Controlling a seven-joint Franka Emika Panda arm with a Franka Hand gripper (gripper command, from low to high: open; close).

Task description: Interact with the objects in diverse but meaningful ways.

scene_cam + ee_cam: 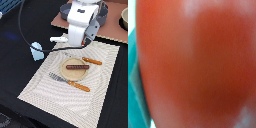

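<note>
A red tomato (198, 65) fills nearly the whole wrist view, blurred and very close to the camera. No fingers show there. In the exterior view the arm's white wrist (81, 22) hangs over the far edge of the placemat (45, 82). My gripper (86, 44) points down beneath it, and its fingers are too dark and small to read. A brown sausage stick (77, 66) lies on a round tan plate (75, 74) at the mat's centre. A pale blue cup (36, 50) stands off the mat toward the exterior view's left.
A fork (69, 81) with an orange handle lies in front of the plate, and an orange-handled utensil (92, 61) lies behind it. A white flat piece (58, 39) sits beside the arm. A brown board (116, 31) and a grey pot (124, 19) are at the back right. A black cable (22, 30) loops over the dark table.
</note>
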